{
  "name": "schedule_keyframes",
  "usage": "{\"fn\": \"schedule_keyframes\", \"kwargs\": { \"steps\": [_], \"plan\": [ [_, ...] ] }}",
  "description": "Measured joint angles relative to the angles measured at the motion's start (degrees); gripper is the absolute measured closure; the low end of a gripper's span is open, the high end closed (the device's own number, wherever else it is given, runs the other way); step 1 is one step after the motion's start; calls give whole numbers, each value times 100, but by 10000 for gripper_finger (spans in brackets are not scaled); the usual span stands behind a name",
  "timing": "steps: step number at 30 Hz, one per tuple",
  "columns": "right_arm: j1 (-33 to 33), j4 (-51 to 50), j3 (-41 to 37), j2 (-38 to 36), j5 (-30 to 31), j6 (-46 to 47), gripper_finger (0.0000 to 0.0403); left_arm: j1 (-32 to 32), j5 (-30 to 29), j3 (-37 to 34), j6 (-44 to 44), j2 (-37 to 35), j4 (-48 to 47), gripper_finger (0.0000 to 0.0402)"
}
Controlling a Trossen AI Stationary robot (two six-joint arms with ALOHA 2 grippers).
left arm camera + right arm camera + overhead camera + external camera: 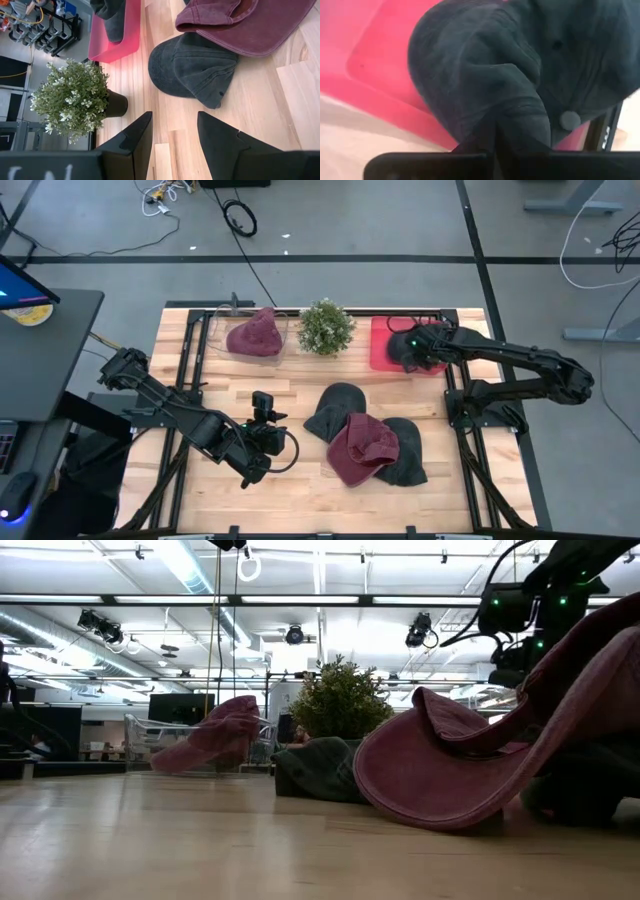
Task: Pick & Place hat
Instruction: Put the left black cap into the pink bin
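Note:
My right gripper (pixel 409 350) is over the pink tray (pixel 382 352) at the table's far right, shut on a dark grey hat (pixel 485 70). My left gripper (pixel 175 135) is open and touches nothing. It is held well above the table, left of the middle, pointing toward the hats in the middle. There a maroon hat (pixel 362 448) lies on top of two dark grey hats (pixel 337 408) (pixel 406 456). Another maroon hat (pixel 256 335) lies in a clear bin at the far left. My right gripper pinches a bunched fold of the dark grey hat's crown (pixel 512 117) between its shut fingers, close to the top button (pixel 569 120). The hat spreads out beyond the fingers over the pink tray (pixel 365 55). I cannot tell whether it rests on the tray floor.
A small potted plant (pixel 325 327) stands at the far edge between the clear bin (pixel 215 330) and the pink tray. Bare wood lies in front of my left gripper (pixel 260 100) and along the near edge. Floor cables run beyond the table.

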Motion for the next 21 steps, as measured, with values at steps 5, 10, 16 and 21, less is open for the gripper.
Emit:
{"fn": "schedule_keyframes", "kwargs": {
  "steps": [5, 10, 16, 21],
  "plan": [
    [-44, -19, -132, 19, 0, 123, 399, 0, 0, 0, -7, 0, 3, 241],
    [-160, 50, -411, 131, 25, 178, 401, 0, 0, 0, -9, 0, 1, 241],
    [-253, 173, -628, 192, 269, 70, 401, 0, 0, 0, -9, 0, 1, 241],
    [-242, 158, -417, 187, 279, 153, 395, 0, 0, 0, -9, 0, 1, 241]
  ]
}}
